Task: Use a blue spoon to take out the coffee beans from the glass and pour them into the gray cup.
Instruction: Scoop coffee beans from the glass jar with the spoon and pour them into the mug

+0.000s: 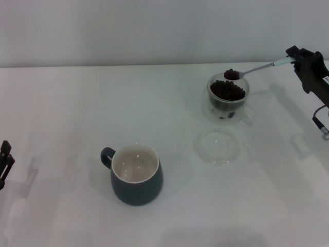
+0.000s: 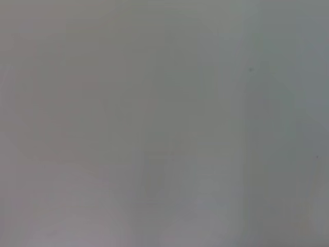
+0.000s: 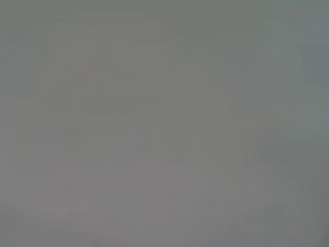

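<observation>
In the head view my right gripper [image 1: 294, 57] at the far right is shut on the pale blue handle of the blue spoon [image 1: 257, 68]. The spoon's bowl carries a small heap of coffee beans [image 1: 231, 74] just above the rim of the glass [image 1: 228, 98]. The glass holds many more beans [image 1: 227, 90] and stands at the back right. The gray cup [image 1: 136, 174], white inside with nothing in it, stands at the front centre-left with its handle to the left. My left gripper [image 1: 4, 162] is parked at the left edge. Both wrist views show only plain grey.
A flat clear round glass dish [image 1: 219, 145] lies on the white table [image 1: 61, 113] just in front of the glass. A pale wall rises behind the table's far edge.
</observation>
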